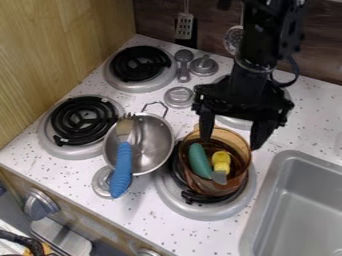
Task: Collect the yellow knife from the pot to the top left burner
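Knobs [41, 204] lie nearest; our fingers [262, 133] are spread wide above the pot [206, 188]; we should centre on the yellow knife [221, 161], closing clear of the green object [199, 160].

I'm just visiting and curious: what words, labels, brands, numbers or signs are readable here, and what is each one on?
None that can be read.
Front panel and its left knob: any marking is too small to make out.
Yellow knife, blue-handled fork and metal pan: no legible text.
Countertop: dark specks, not lettering.
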Action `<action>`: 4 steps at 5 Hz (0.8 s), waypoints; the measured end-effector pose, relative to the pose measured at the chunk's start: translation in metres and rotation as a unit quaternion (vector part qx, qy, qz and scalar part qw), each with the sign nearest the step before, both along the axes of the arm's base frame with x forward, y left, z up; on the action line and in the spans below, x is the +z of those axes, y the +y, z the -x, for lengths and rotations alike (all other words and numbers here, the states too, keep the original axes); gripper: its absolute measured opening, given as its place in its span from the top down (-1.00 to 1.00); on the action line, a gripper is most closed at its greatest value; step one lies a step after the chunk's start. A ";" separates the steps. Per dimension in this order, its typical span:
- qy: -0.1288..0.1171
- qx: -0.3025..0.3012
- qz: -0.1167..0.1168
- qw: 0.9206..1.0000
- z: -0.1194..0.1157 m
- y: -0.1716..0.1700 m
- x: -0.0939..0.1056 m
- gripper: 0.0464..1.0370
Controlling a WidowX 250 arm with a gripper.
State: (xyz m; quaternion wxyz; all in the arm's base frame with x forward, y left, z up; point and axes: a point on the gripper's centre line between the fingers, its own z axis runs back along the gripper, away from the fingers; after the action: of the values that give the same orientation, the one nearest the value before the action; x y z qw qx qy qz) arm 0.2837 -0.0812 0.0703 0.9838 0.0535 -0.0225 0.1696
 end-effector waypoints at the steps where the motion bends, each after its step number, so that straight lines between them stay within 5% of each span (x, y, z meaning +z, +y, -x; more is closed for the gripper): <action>1: 0.005 -0.004 -0.001 1.000 0.000 0.000 -0.004 -0.93; 4: 0.014 0.010 0.007 1.000 0.008 -0.001 -0.016 -0.93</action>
State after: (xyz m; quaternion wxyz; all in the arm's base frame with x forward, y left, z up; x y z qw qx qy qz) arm 0.2757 -0.0823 0.0545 0.9827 0.0490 -0.0066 0.1785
